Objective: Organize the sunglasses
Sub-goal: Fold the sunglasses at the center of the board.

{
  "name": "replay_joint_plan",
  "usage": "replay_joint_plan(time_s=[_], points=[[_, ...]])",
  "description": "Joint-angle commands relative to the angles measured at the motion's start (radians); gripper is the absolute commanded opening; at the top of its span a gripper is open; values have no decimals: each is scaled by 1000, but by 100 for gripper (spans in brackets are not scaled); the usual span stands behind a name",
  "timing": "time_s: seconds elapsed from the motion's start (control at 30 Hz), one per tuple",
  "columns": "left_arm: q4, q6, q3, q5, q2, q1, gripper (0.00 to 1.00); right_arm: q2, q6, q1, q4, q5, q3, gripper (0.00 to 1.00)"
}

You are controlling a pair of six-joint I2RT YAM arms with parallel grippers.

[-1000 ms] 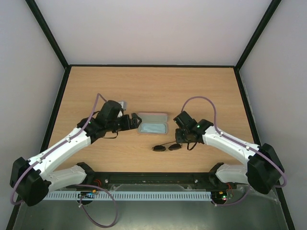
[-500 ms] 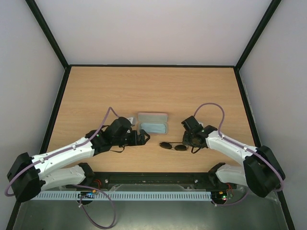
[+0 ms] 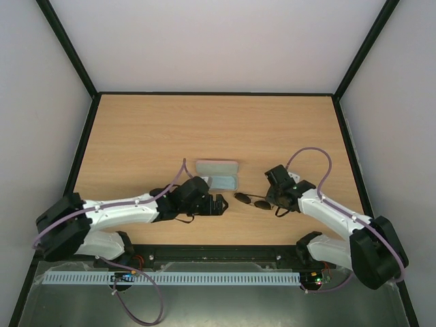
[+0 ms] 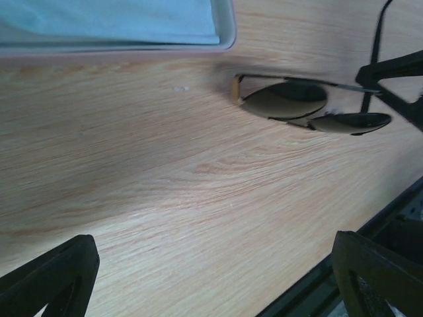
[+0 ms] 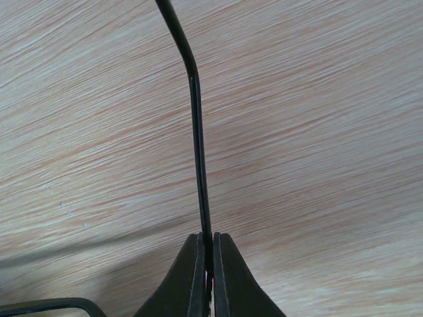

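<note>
The sunglasses point(image 3: 251, 200) lie on the wooden table, two round dark lenses side by side, just right of the open case. In the left wrist view the lenses point(image 4: 291, 100) rest near the case's corner. My right gripper point(image 3: 274, 198) is shut on one thin dark temple arm point(image 5: 197, 125), which runs up from between the closed fingertips point(image 5: 192, 271), low over the wood. My left gripper point(image 3: 221, 204) is wide open and empty point(image 4: 211, 284), low over the table just left of the sunglasses, with one finger point(image 4: 53, 277) at each lower corner of its view.
An open pale case point(image 3: 216, 165) lies behind the left gripper with a light blue cloth point(image 3: 221, 182) inside; its rim point(image 4: 225, 41) and the cloth point(image 4: 112, 18) show in the left wrist view. The table's black front rail point(image 3: 218, 253) is close in front of both grippers.
The left arm has swung from beside the case toward the front and right, ending next to the sunglasses. The right gripper has drawn the sunglasses rightward and a little farther back.
</note>
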Motion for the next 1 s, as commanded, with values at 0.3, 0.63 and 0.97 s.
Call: replay_joint_plan(time_s=[0.3,0.63,0.97], points=[[142,-8,53,-49,210,-20,99,-100,140,-16,-79,43,-70,1],[212,-13,42,-11,277,-16,99,-101,196,-15,-70,-90,-109,1],[261,-21,4,1,315,-16,99,-137,228,-7,-93,-136,-124,6]])
